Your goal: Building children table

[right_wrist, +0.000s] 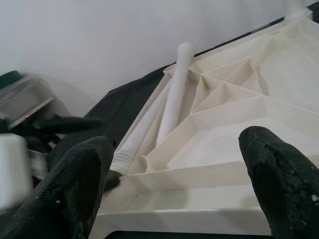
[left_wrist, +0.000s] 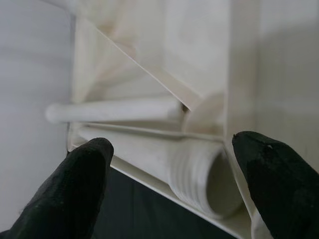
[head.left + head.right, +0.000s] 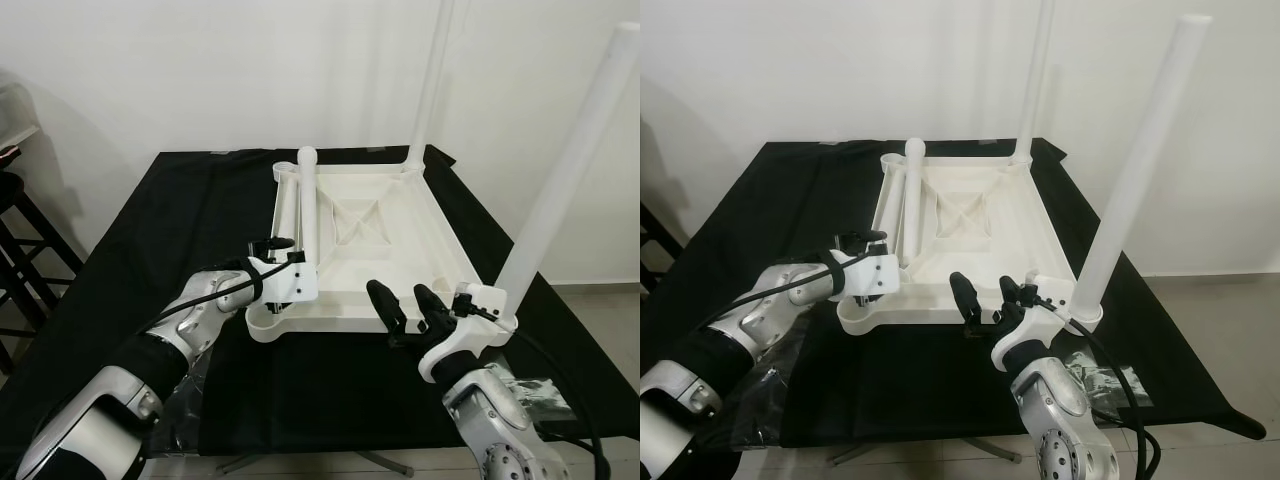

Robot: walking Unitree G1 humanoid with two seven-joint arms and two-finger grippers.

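An upturned white table top (image 3: 400,215) lies on the black-covered table. One white leg (image 3: 570,170) stands upright in its near right corner and another leg (image 3: 432,90) stands in the far right corner. Two loose legs (image 3: 305,200) lie inside along the left side. My left gripper (image 3: 283,250) is at the near left corner, open, with the threaded end of a loose leg (image 2: 199,174) lying between its fingers. The right gripper (image 3: 410,305) hovers open at the top's near edge, just left of the near upright leg, with nothing in it.
The black cloth (image 3: 180,220) covers the whole work table. Clear plastic bags lie at the front right (image 3: 530,395) and front left (image 3: 190,390). A dark stool (image 3: 15,230) stands at the far left. A white wall is behind.
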